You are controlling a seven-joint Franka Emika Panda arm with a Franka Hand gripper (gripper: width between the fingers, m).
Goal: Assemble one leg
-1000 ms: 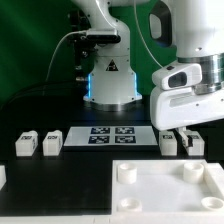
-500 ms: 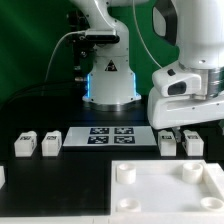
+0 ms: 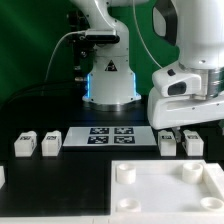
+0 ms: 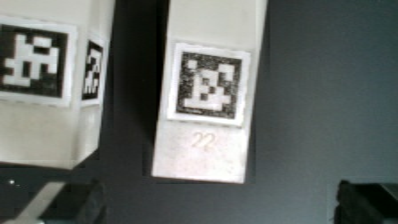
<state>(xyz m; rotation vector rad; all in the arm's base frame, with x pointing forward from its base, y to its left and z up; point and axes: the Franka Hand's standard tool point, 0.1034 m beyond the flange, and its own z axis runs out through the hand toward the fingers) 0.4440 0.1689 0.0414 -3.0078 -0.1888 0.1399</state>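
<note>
The tool hovers spread open over the leg, which rests on the dark surface just beside a second leg, to the exterior view's right of the marker board.

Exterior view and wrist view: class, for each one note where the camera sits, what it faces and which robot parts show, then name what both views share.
Exterior view: off the arm, in front of the table, facing the arm's base across the tray and marker board; the gripper shows.
Wrist view: on the wrist, facing two legs close up; dark fingertips show.
Shared: those legs, beneath the gripper.
</note>
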